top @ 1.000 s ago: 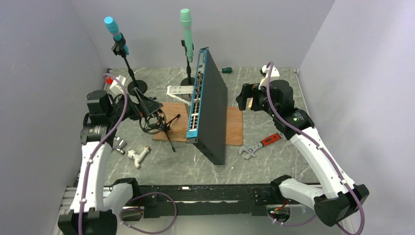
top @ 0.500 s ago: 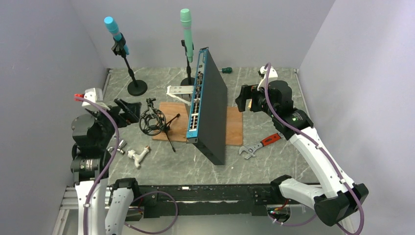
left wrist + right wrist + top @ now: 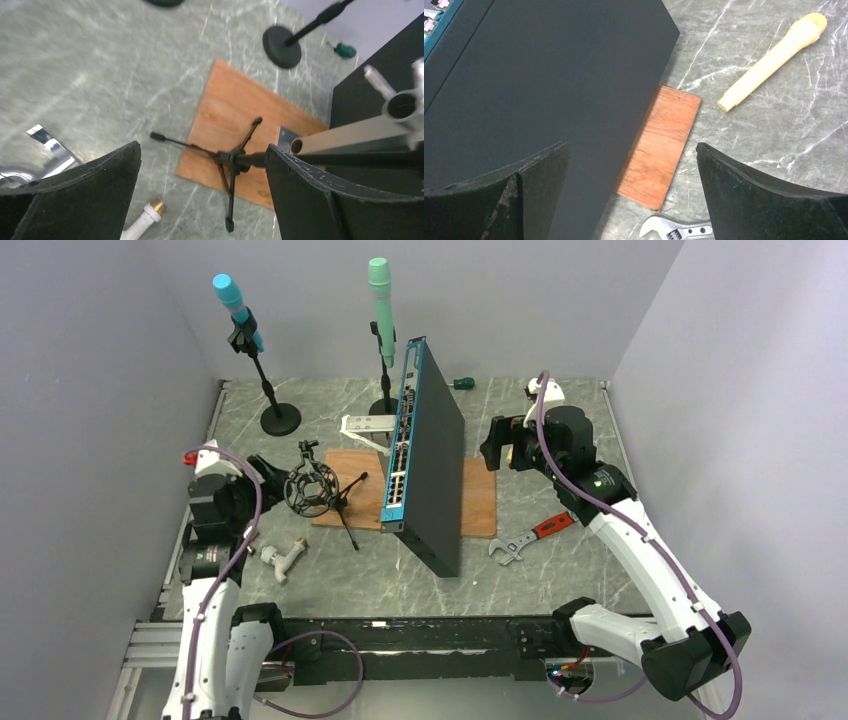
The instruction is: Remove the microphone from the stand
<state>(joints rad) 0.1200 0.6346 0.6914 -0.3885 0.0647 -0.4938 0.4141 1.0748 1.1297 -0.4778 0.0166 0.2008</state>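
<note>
Left gripper (image 3: 202, 146): jaws spread, holding nothing, hung over small black tripod stand (image 3: 231, 161) at brown wooden board's (image 3: 481, 500) left edge.
Right gripper (image 3: 633, 150): spread, holding nothing, beside upright black network switch (image 3: 432, 470).
Blue foam-capped microphone (image 3: 228, 290) and green microphone (image 3: 379, 280) stood clipped in black stands (image 3: 268, 390) along far table edge, open air above.

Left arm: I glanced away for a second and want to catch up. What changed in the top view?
The left gripper pulled back to the left, away from the tripod mount, then edged toward it again. It is open and took hold of nothing. The tripod mount, the blue mic and green mic on their stands, the black box and the open right gripper stayed put.
</note>
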